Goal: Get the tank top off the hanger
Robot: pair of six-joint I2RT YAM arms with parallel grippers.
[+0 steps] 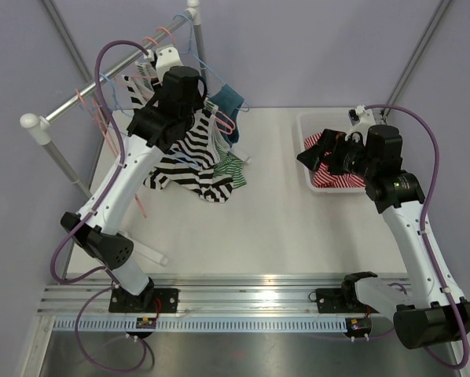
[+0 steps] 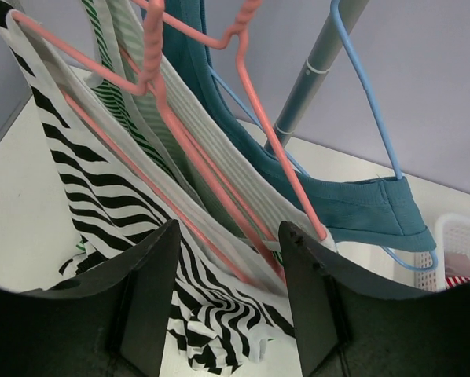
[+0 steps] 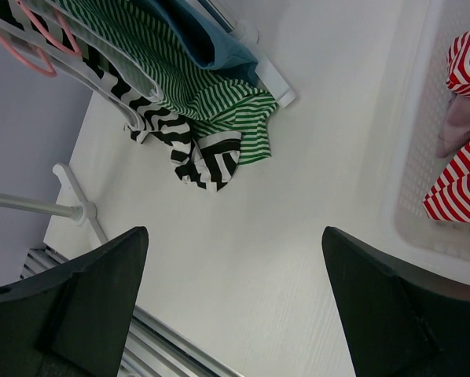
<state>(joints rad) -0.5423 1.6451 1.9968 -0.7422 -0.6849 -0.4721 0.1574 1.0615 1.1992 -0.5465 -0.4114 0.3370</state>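
Note:
Several tank tops hang from wire hangers on a rail [image 1: 109,82]: a black-and-white striped one [image 1: 189,157] [image 2: 101,204], a green-striped one [image 1: 229,169] [image 2: 125,102] and a teal one [image 1: 229,98] [image 2: 361,208]. My left gripper [image 1: 203,108] [image 2: 229,228] is raised among them. Its jaws stand apart, framing the lower wires of a pink hanger [image 2: 219,181] and the pale striped fabric on it, with no firm contact visible. My right gripper [image 1: 313,153] [image 3: 235,232] hovers open over the basket, holding nothing.
A white basket [image 1: 306,126] [image 3: 412,196] at the right holds red-and-white striped clothes [image 1: 337,177] [image 3: 455,188]. A blue hanger [image 2: 372,118] carries the teal top beside the grey rack pole [image 2: 317,67]. Hems of the hanging tops pool on the table [image 3: 211,157].

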